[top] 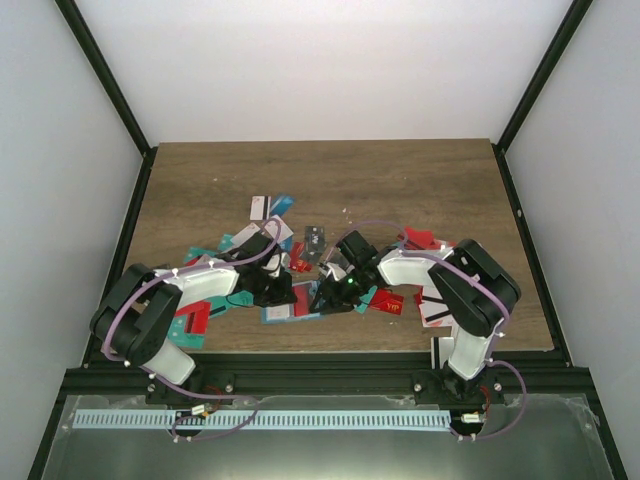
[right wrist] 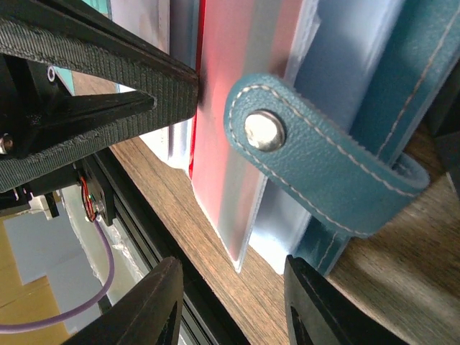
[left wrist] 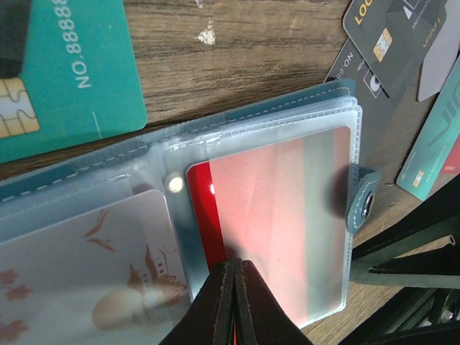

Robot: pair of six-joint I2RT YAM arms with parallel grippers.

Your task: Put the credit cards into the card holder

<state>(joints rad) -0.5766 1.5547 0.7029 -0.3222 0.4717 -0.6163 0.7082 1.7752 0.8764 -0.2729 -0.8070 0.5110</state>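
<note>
One red credit card (left wrist: 273, 215) sits partway in a clear sleeve (left wrist: 332, 180) of the open card holder (left wrist: 287, 104), which lies on the wooden table (left wrist: 251, 43) between both arms. My left gripper (left wrist: 233, 277) is pinched tight on that card's near edge. The right gripper (right wrist: 231, 267) stands half open beside the clasp tab (right wrist: 323, 172), gripping nothing. I judge the card light, stiff and slick, and the sleeves floppy, so I'd grip by the card's edges and steady the stitched cover.
</note>
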